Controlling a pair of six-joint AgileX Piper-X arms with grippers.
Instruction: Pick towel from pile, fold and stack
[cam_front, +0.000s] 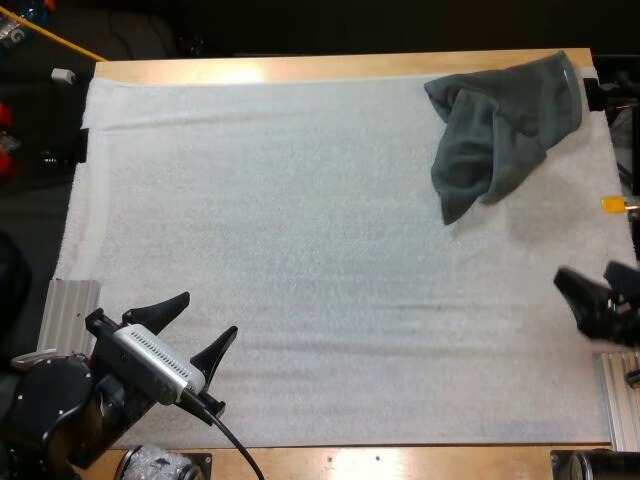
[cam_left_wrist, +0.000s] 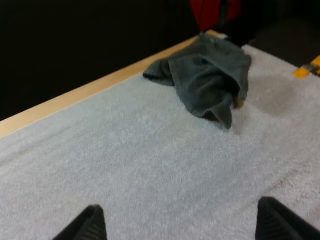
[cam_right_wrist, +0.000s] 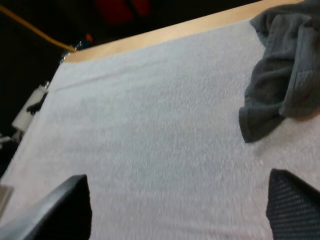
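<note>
The white mat (cam_front: 300, 250) covers nearly the whole wooden table (cam_front: 330, 68); a strip of bare wood shows along the far side; a ribbed metal plate (cam_front: 70, 312) sits at the mat's near left edge; one crumpled grey-green towel (cam_front: 505, 125) lies at the mat's far right corner, well apart from both arms; the left gripper (cam_front: 209, 314) hovers over the near left of the mat, fingers spread wide, nothing between them; the right gripper (cam_front: 585, 272), at the near right edge, likewise gapes, holding nothing.
</note>
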